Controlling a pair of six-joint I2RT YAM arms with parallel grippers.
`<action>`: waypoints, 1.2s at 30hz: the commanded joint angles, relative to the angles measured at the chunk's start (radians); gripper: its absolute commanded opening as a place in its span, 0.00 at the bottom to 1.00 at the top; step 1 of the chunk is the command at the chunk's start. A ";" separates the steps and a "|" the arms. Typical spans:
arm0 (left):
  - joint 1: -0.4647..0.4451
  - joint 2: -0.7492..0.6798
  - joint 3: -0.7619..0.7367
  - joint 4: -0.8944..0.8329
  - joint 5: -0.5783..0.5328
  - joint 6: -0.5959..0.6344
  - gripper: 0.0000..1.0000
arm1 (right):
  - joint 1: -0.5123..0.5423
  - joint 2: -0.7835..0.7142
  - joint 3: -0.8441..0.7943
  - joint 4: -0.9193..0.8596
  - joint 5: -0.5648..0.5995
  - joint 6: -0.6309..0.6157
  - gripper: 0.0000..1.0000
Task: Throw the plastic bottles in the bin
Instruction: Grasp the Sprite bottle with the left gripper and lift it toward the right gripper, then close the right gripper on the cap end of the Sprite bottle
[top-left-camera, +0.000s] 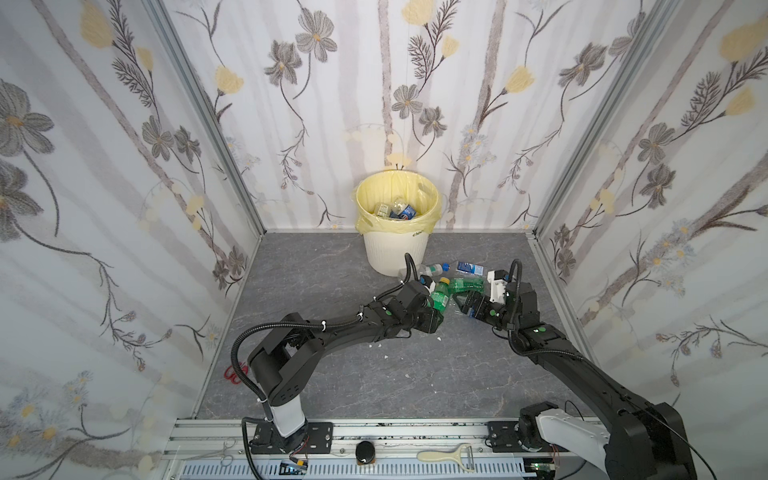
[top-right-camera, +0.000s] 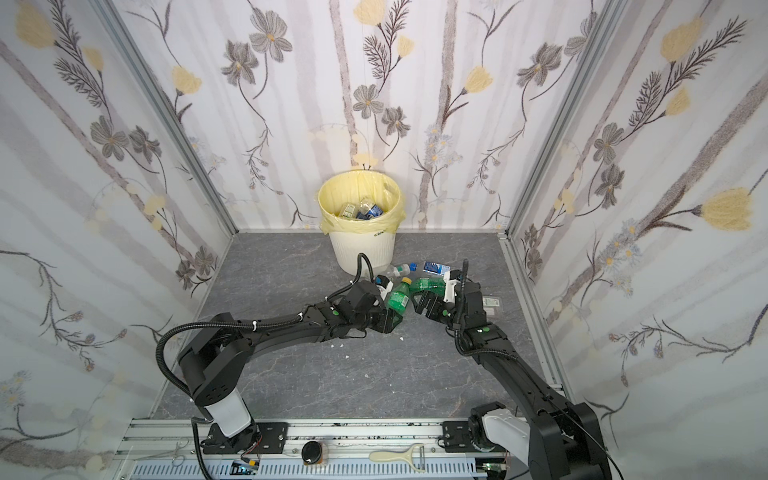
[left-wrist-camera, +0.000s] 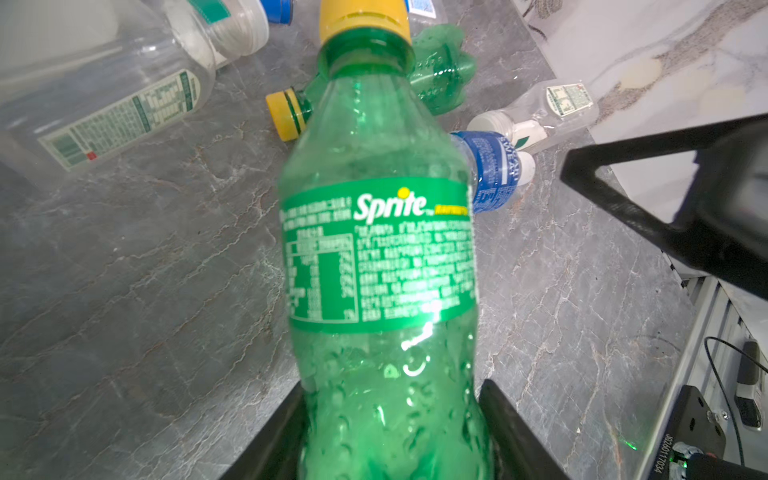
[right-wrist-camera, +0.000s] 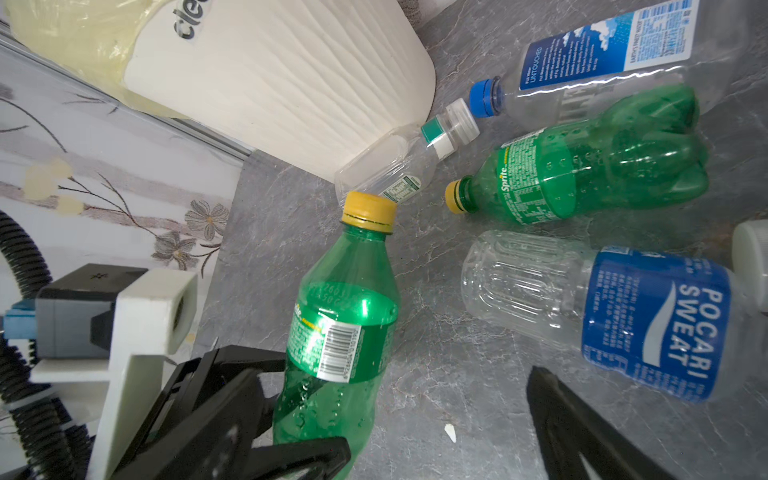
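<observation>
**Left claw grasps a green bottle, right claw released**

The left claw (left-wrist-camera: 395, 436) is grasping a green bottle (left-wrist-camera: 378, 257) with a yellow cap and a Sprite label. Its two fingers press the lower body from both sides, and the cap end points away from the claw. In both top views this bottle stands tilted in the claw, over the grey counter (top-left-camera: 395, 374). Whether its base touches the counter I cannot tell.

The right claw (top-left-camera: 466, 306) is released, with its fingers wide apart and nothing between them. It hangs just beside the left claw and faces it, near the held bottle but apart from it.

Just ahead of the right claw a Pocari Sweat bottle (right-wrist-camera: 623, 316) lies on its side, clear with a blue label. Beyond it, farther from this claw, lies a second green bottle (right-wrist-camera: 602, 166), also on its side. Farther again lie a blue-capped bottle (right-wrist-camera: 602, 54) with a blue label and a white-capped bottle (right-wrist-camera: 399, 166), the latter close to the foot of the bin. A small clear bottle (left-wrist-camera: 536, 112) lies past the right claw, as seen from the left claw.

The bin (top-left-camera: 395, 249) stands beyond both claws, at the back wall. It is cream-white and ribbed, with a pale yellow bag folded over its rim. Several thrown bottles (top-left-camera: 395, 210) lie inside it.
</observation>
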 joint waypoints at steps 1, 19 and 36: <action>-0.008 -0.024 0.000 0.037 -0.002 0.030 0.56 | 0.003 0.018 0.015 0.084 -0.040 0.041 0.99; -0.024 -0.080 0.021 0.047 0.011 0.045 0.55 | 0.058 0.124 0.070 0.200 -0.092 0.132 0.86; -0.024 -0.105 0.012 0.048 0.006 0.042 0.58 | 0.077 0.166 0.096 0.251 -0.103 0.179 0.66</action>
